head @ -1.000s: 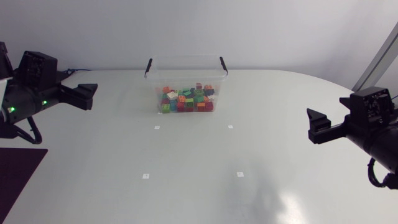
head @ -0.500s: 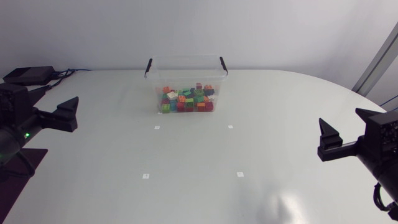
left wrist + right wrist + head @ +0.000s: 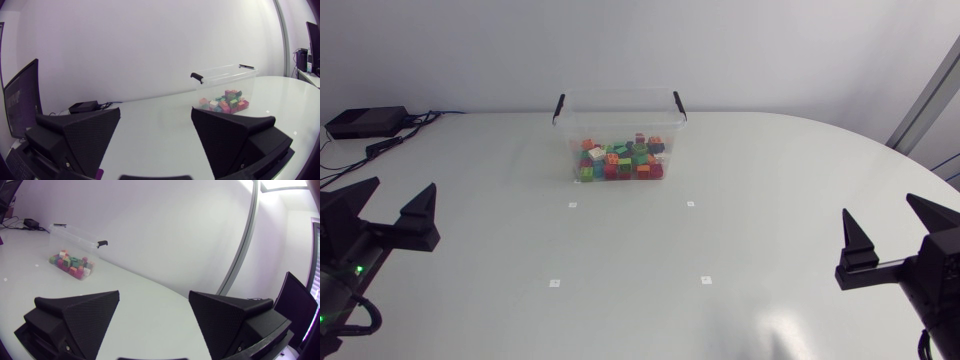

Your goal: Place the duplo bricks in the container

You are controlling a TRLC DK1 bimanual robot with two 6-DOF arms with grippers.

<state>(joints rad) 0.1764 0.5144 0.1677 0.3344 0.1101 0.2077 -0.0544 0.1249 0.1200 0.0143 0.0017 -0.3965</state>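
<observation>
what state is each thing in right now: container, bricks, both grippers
container: upright, top open, no lid in view
duplo bricks: loosely piled inside the container
left gripper: fingers open, holding nothing, well away from the container
right gripper: fingers open, holding nothing, well away from the container

Head overhead — wrists low — container [image 3: 620,120] shared
</observation>
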